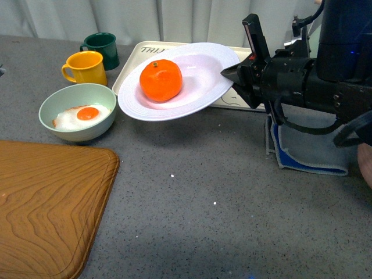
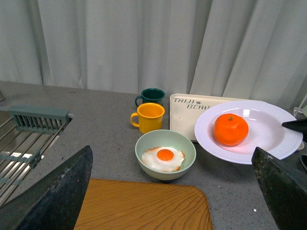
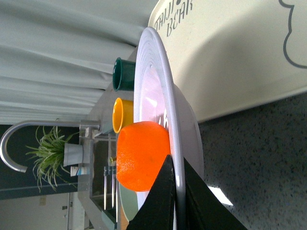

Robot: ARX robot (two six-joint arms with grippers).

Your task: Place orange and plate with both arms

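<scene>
One arm carries the load. In the front view the right tool [image 1: 228, 74] is clamped on the right-hand rim of the plate [image 1: 200, 87]. The plate hangs tilted above the counter [image 1: 203, 192], toward its far edge, overlapping the tray [image 1: 132, 63] behind it and just beside the bowl [image 1: 81, 132]. The orange [image 1: 161, 80] sits in the plate's well. So the orange looks already placed, and the step in hand seems to be moving the loaded plate to its spot.

The left wrist view shows the left tool [image 2: 171, 152] spread wide and empty, well short of the plate. The bowl and a yellow mug [image 2: 147, 116] lie ahead of it.

The right wrist view shows both fingers [image 3: 160, 201] pinching the rim edge-on, with the orange close against them.

Next, I judge, the plate needs levelling and a slow lowering onto the tray just behind it, next to the bowl. Only then should the right tool let go. A tilt or a jerk could roll the orange out.
</scene>
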